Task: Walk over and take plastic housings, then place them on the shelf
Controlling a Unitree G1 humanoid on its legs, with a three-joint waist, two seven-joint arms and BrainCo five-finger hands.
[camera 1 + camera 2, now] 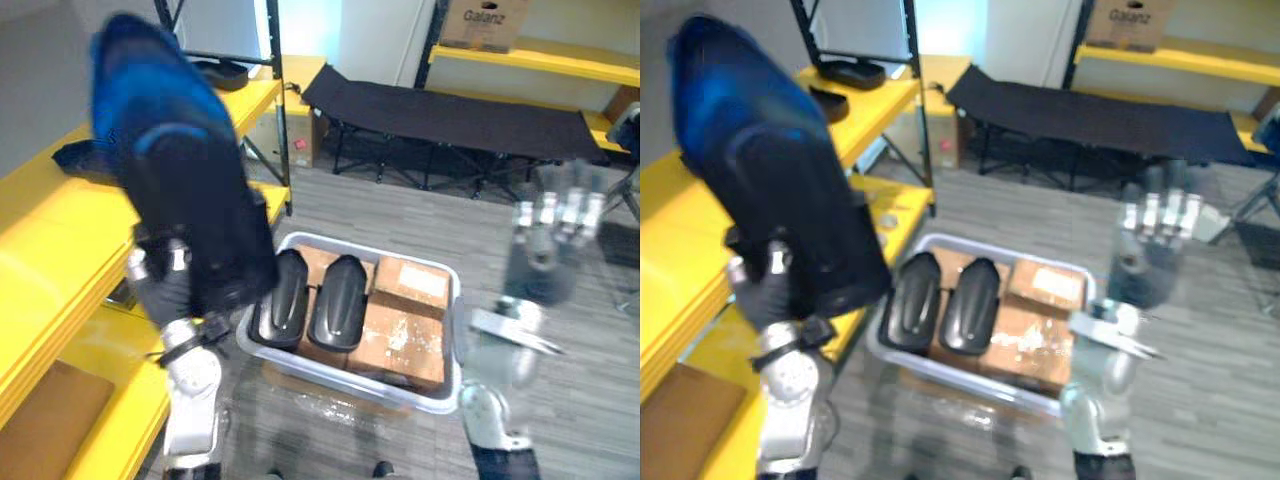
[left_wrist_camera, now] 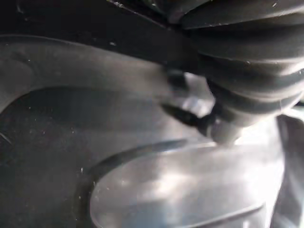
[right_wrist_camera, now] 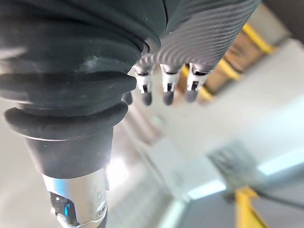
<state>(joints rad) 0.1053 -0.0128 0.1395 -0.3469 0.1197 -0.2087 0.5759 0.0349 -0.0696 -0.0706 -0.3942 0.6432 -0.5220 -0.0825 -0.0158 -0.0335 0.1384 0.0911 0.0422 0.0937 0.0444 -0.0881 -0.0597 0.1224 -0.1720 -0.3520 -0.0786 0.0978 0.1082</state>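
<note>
Left hand (image 1: 765,290) clasps raised housing (image 1: 175,160), 10 o'clock; grip partly obscured.
Right hand (image 1: 548,240) spread empty, 3 o'clock. Bin (image 1: 455,340), two housings (image 1: 335,300) inside, on floor (image 1: 580,380) by yellow shelf (image 1: 40,230).

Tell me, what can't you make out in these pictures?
Held housing: upper end smeared by blur, eye views.
Left hand: mostly behind that housing, eye views.
Bin floor: covered by two housings and cardboard boxes.
Yellow shelf: partly behind the held housing.
</note>
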